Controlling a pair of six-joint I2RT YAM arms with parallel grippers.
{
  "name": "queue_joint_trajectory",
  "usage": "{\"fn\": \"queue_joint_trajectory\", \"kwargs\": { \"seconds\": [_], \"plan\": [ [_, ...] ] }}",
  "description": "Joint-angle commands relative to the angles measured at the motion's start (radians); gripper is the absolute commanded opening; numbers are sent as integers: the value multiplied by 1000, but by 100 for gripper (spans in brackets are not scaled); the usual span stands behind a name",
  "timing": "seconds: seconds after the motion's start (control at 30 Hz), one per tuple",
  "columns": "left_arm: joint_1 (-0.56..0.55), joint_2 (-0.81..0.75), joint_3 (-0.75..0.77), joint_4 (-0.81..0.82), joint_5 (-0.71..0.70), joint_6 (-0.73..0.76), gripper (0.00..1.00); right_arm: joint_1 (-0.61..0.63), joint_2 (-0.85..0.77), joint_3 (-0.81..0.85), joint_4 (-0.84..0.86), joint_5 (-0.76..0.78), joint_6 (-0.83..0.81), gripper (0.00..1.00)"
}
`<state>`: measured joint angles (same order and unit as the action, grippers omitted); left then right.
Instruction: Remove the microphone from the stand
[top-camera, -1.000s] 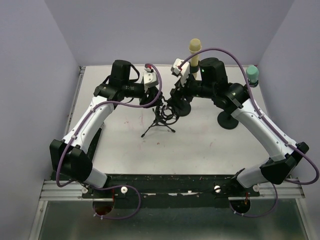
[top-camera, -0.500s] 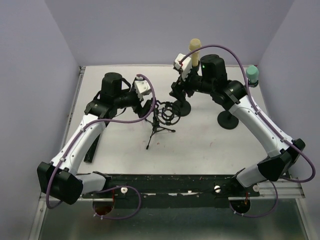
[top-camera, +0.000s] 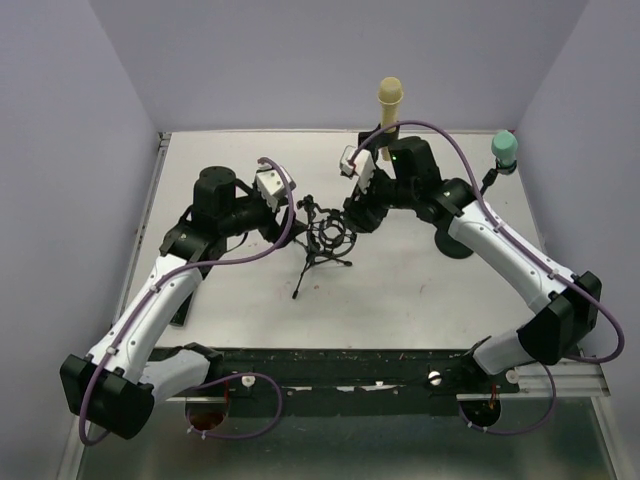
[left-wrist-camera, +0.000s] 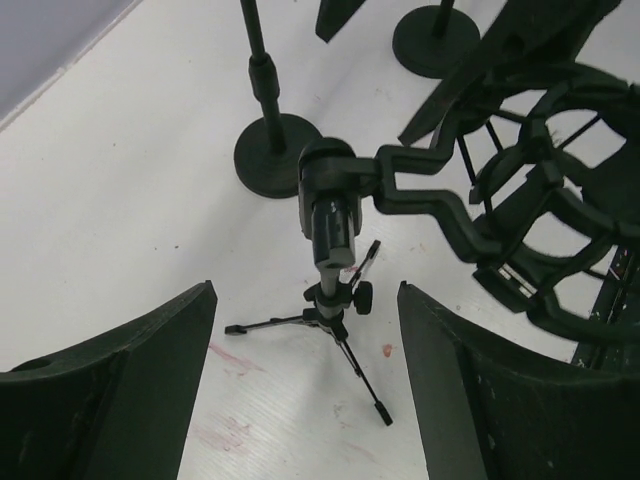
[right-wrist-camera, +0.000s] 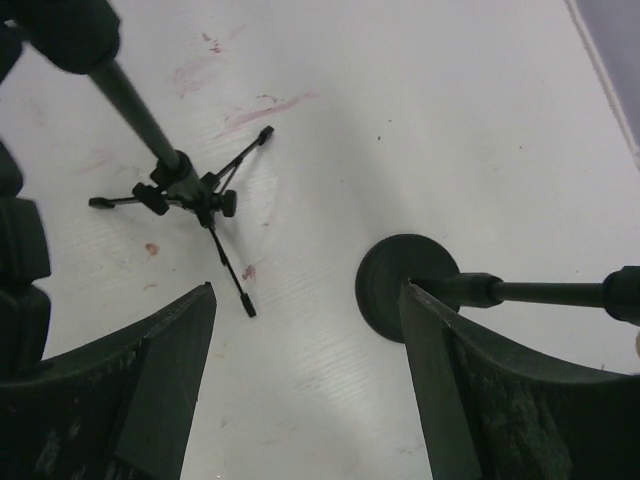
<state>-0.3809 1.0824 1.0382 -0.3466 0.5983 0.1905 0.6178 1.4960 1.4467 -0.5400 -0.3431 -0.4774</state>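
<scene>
Tripod stand, white table, lilac walls

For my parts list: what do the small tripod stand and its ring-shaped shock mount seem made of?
Tripod stand: probably metal, black paint; its column shows a grey sheen. Shock mount: likely matte black plastic, judging by its moulded ribs; thin cords cross the ring.

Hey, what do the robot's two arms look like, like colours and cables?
The left arm and right arm have white shells with black joints. A purple cable loops along each. Small white camera blocks sit at the wrists. The fingers are broad, matte black wedges.
</scene>
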Motion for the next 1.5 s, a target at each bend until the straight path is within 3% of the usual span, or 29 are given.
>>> {"fn": "queue_joint_trajectory", "kwargs": {
  "seconds": [0.0, 0.17, 0.27, 0.47, 0.73, 0.97, 1.2, 1.47],
  "plan": [
    [-24, 11, 45, 89, -41, -20, 80, 3, -104, -40, -49, -189, -72, 81],
    [-24, 88, 123, 146, -92, 131, 79, 31, -141, -81, 11, -258, -81, 80],
    [-24, 117, 161, 135, -26, 228, 78, 34, -122, -89, 23, -272, -92, 79],
    [-24, 160, 215, 80, 77, 241, 78, 34, -97, -158, 207, -238, 25, 80],
    [-9, 108, 172, -37, -267, 182, 83, 33, -46, -232, 428, -261, 80, 80],
    [5, -45, 77, -152, -325, 78, 85, 33, -2, -262, 569, -344, 91, 79],
    [5, -133, 59, -316, -347, 108, 84, 19, 33, -290, 699, -408, 160, 69],
    [8, -173, 36, -368, -361, 98, 83, 20, 57, -353, 892, -424, 333, 52]
  ]
}}
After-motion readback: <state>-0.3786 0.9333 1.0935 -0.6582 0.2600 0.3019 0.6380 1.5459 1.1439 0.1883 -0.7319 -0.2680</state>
